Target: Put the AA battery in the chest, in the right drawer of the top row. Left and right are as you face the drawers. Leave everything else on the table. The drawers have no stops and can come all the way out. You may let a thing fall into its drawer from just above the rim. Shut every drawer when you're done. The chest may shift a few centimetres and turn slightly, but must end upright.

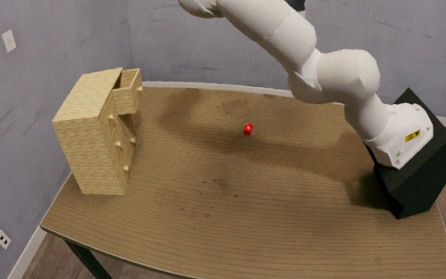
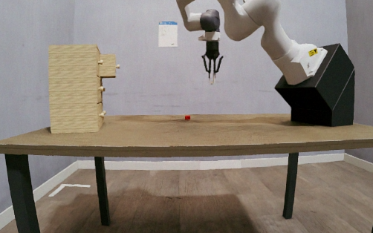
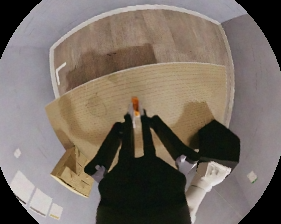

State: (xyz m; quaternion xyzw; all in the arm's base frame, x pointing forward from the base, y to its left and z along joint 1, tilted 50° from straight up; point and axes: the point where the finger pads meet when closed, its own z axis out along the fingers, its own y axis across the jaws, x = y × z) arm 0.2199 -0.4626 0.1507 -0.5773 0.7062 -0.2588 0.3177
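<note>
The AA battery (image 3: pixel 135 104), with a copper-orange end, is held between the fingertips of my gripper (image 2: pixel 212 76) (image 3: pixel 136 106). My gripper is shut on it and points down, high above the table, to the right of the chest in the exterior view. In the top view the fingers are out of view. The wooden chest (image 1: pixel 91 155) (image 2: pixel 72 89) stands upright at the table's left end. Its top-row right drawer (image 1: pixel 125 101) (image 2: pixel 108 66), the far one in the top view, is pulled partly out. The other visible drawers look shut.
A small red object (image 1: pixel 248 129) (image 2: pixel 187 117) lies on the table (image 1: pixel 286 213) (image 2: pixel 202 139) between the chest and the robot's black base (image 1: pixel 424 178) (image 2: pixel 313 104). It cannot be seen in the wrist view. Walls stand behind the table and beyond the chest.
</note>
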